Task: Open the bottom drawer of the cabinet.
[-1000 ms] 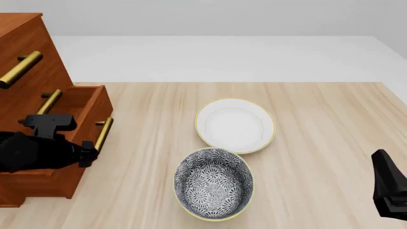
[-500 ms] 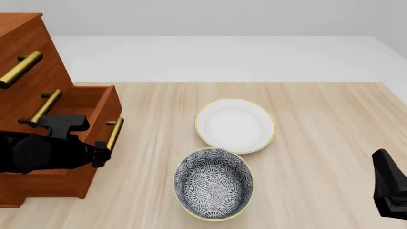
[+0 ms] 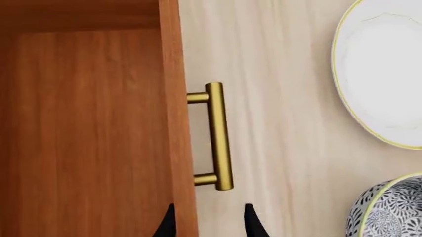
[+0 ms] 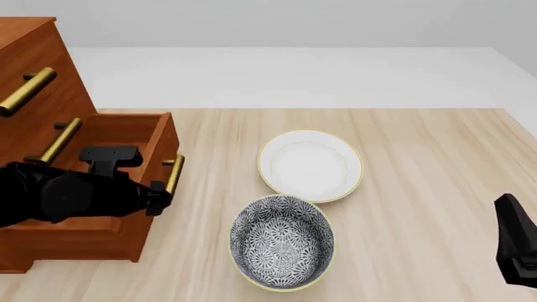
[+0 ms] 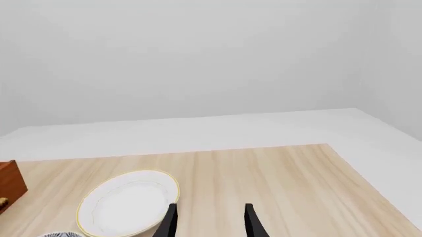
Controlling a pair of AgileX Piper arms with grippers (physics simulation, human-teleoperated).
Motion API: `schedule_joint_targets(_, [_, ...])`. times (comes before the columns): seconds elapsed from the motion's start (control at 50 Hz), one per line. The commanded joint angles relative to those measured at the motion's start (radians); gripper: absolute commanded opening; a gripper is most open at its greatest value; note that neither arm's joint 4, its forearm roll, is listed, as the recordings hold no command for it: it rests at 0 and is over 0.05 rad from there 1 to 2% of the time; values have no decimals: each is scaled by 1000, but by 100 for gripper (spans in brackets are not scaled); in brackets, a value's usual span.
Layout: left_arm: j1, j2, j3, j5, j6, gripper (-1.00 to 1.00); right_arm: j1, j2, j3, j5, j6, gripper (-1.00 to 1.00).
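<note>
The reddish-brown cabinet (image 4: 50, 63) stands at the table's left edge. Its bottom drawer (image 4: 92, 242) is pulled out toward the bowls and shows a bare wooden inside (image 3: 86, 138). The drawer's brass handle (image 4: 175, 174) (image 3: 219, 138) faces the bowls. My left gripper (image 4: 161, 196) (image 3: 209, 222) is open at the near end of that handle. One finger stands on the inner side of the drawer front and the other outside the bar. My right gripper (image 4: 510, 245) (image 5: 209, 222) hovers open and empty at the table's near right.
A white bowl with a yellow rim (image 4: 310, 165) (image 3: 389, 74) (image 5: 128, 202) sits mid-table. A black-and-white patterned bowl (image 4: 283, 242) (image 3: 389, 210) sits just in front of it, close to the drawer front. The two upper drawers (image 4: 29, 91) are shut.
The bottom drawer has slid further out to the right, and my left gripper moved along with it at the handle. The right arm has stayed still.
</note>
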Motion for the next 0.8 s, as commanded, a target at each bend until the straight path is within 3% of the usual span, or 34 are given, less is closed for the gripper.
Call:
schedule_joint_targets(0.02, [-49, 21, -30, -6, 3, 100, 0, 0, -2, 0, 1, 100])
schedule_joint_targets(0.8, [-151, 98, -80, -27, 2, 100, -2, 0, 8, -14, 5, 100])
